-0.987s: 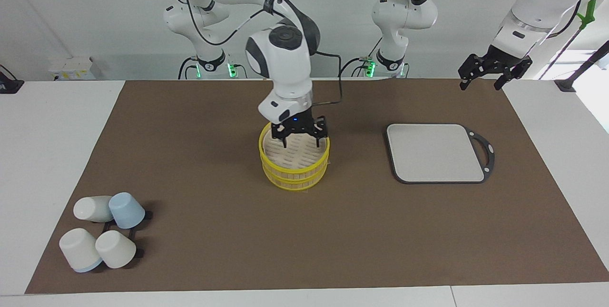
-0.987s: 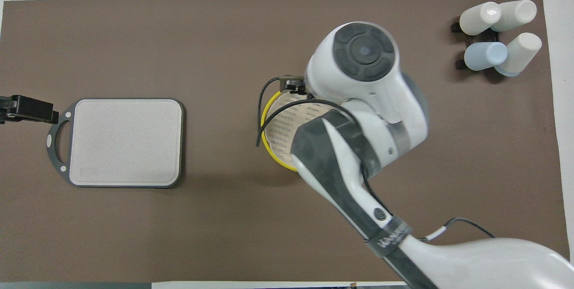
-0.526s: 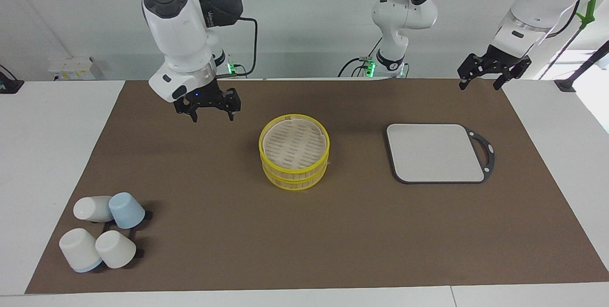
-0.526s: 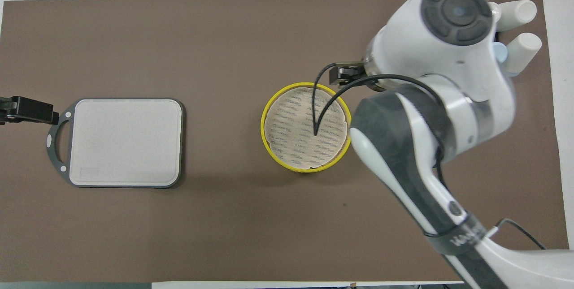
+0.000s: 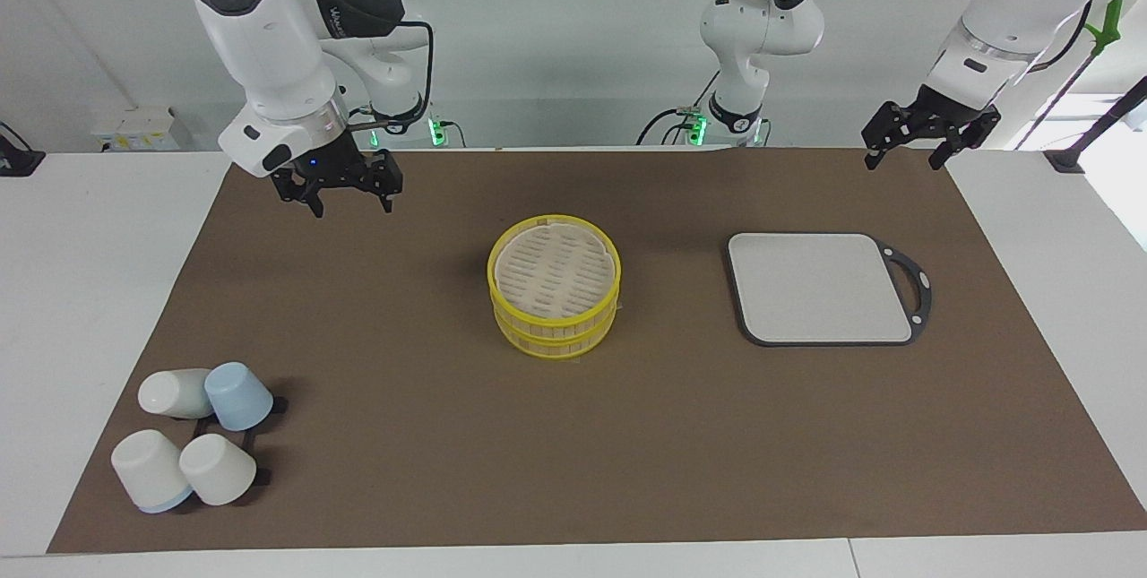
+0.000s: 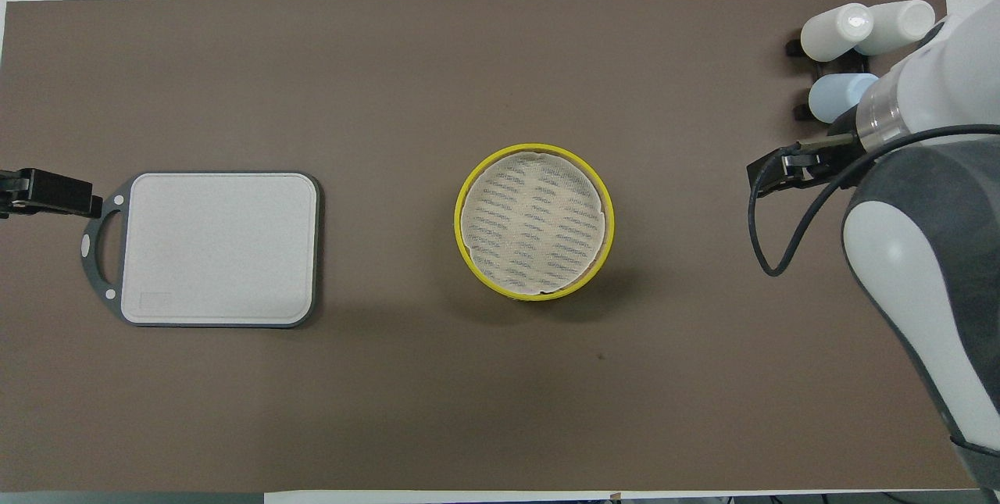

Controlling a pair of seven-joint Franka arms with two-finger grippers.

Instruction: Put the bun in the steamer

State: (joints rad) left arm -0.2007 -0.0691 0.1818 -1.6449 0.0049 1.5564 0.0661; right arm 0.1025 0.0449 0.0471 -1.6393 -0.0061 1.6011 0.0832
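Note:
The steamer (image 5: pixel 555 285) stands in the middle of the brown mat, two yellow-rimmed tiers with a slatted tan surface level with the top rim; it also shows in the overhead view (image 6: pixel 534 219). No bun shows in either view. My right gripper (image 5: pixel 348 193) is open and empty, raised over the mat toward the right arm's end, well apart from the steamer. My left gripper (image 5: pixel 932 148) is open and empty, raised over the middle of the mat's edge at the left arm's end, where that arm waits.
A flat grey square board with a dark handle (image 5: pixel 820 287) lies toward the left arm's end (image 6: pixel 219 246). Several white and blue cups (image 5: pixel 193 444) lie on a black rack at the mat's corner toward the right arm's end (image 6: pixel 867 51).
My right gripper has left the steamer's top, risen and swung away toward the right arm's end of the table. The steamer stays in place. The left arm has not moved.

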